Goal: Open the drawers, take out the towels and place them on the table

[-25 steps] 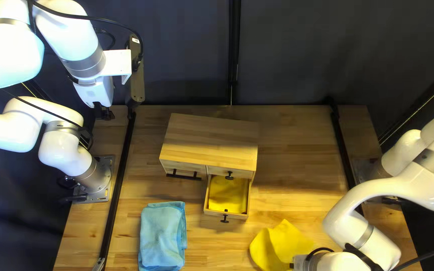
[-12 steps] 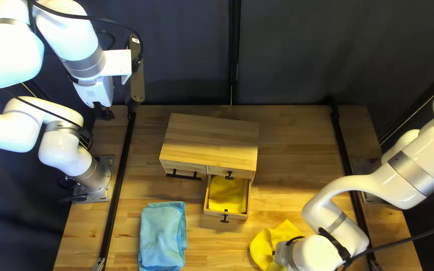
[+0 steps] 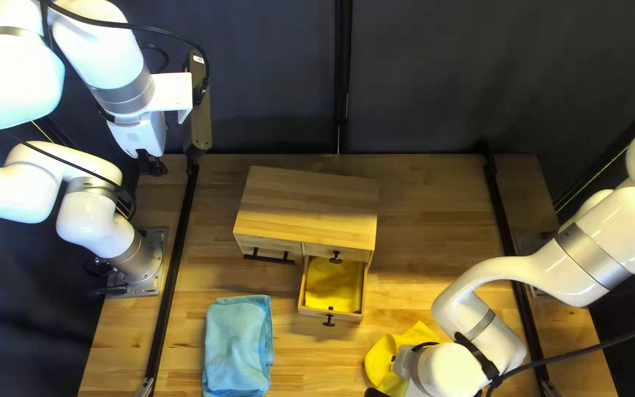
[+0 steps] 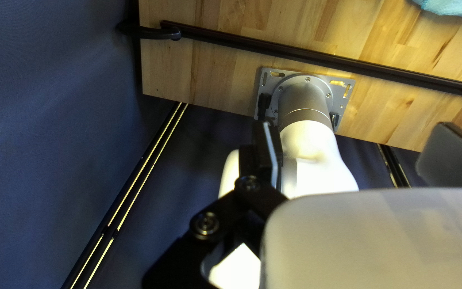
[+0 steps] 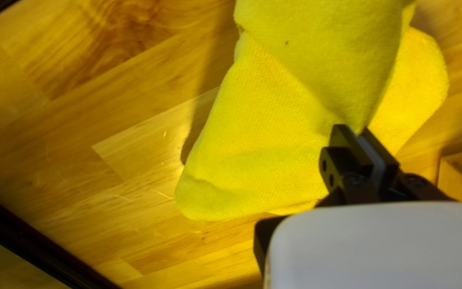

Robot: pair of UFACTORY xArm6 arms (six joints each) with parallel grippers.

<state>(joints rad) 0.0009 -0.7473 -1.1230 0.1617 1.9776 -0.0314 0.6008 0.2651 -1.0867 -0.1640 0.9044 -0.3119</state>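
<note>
Towels, both yellow: crumpled towel (image 3: 385,358) lies at the table (image 3: 439,220) near edge against the right gripper (image 5: 353,144), grip state unreadable. Folded towel (image 3: 334,286) sits in the open drawer (image 3: 331,315), just beyond, right arm nearer. Left gripper (image 3: 151,161) released, raised well away.

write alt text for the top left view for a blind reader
My right arm bends low over a crumpled yellow towel on the near right of a wooden table. Mid-table, a wooden drawer chest has one drawer pulled open with a second yellow towel inside, and a folded blue towel lies beside it. My left arm stands raised at left.
</note>
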